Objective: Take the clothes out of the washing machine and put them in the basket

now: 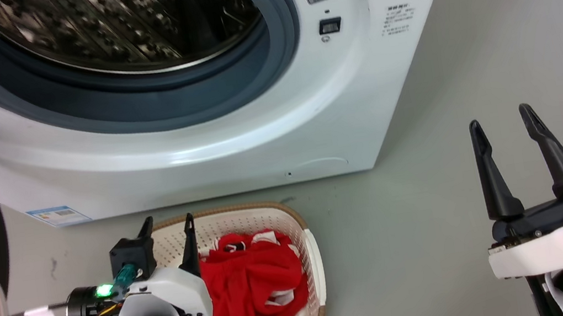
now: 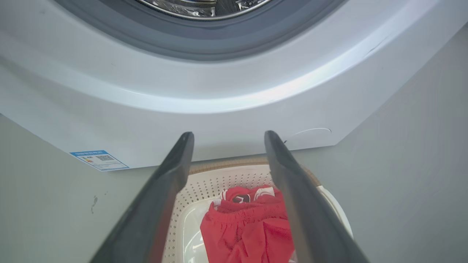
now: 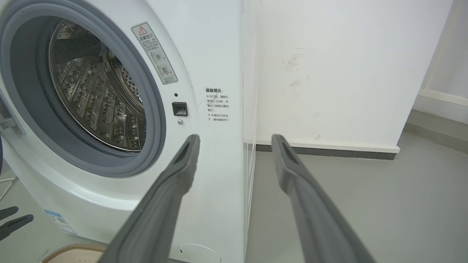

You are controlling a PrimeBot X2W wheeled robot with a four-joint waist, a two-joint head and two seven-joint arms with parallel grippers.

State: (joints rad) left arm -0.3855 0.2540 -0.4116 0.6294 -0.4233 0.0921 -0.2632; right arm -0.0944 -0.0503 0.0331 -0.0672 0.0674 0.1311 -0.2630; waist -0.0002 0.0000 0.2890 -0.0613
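Head view, nearest first: the left gripper (image 1: 168,219) hovers over the left side of the basket (image 1: 299,222), fingers apart, gripping nothing. The right gripper (image 1: 498,117) hangs well off to the right above the floor (image 1: 411,244), spread wide too. The clothes (image 1: 251,291) lie heaped in the basket, crumpled shiny red with white stripes. The left wrist view adds a dark, white-edged marking at their far end. Just behind stands the washing machine (image 1: 257,145), and the right wrist view adds the white wall (image 3: 329,73) beside it.
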